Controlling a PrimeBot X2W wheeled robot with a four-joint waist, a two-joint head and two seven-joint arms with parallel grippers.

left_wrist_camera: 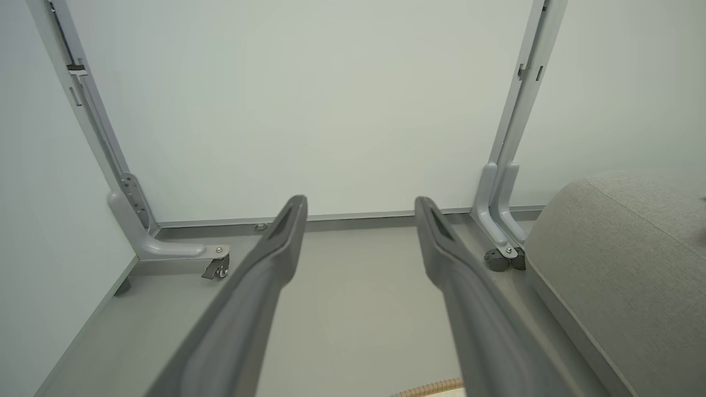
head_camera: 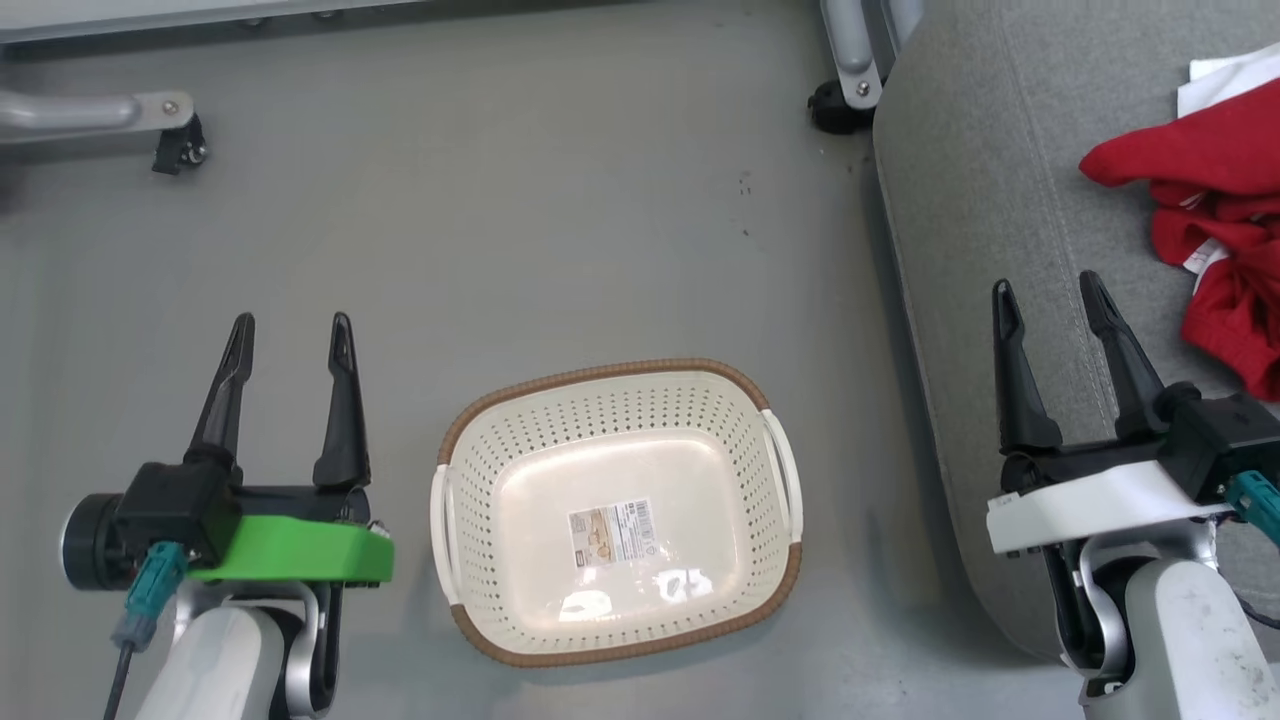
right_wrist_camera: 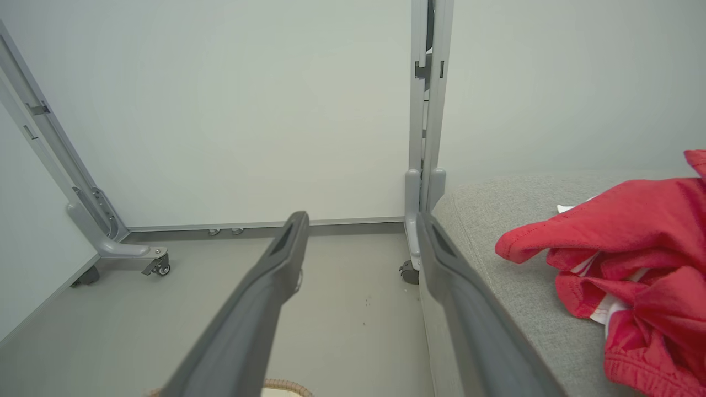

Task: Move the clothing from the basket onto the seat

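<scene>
The cream basket with a brown rim stands on the grey floor at centre, nothing in it but a barcode label. Red clothing with white trim lies crumpled on the light-grey seat at the right, and shows again as red clothing on the seat in the right wrist view. My left gripper hovers open to the left of the basket, holding nothing. My right gripper is open over the seat's near edge, left of the clothing, empty. A sliver of basket rim shows in the left wrist view.
Grey metal frame legs on castors stand at the far left and beside the seat's far corner. White panel walls close the space behind. Bare grey floor stretches beyond the basket.
</scene>
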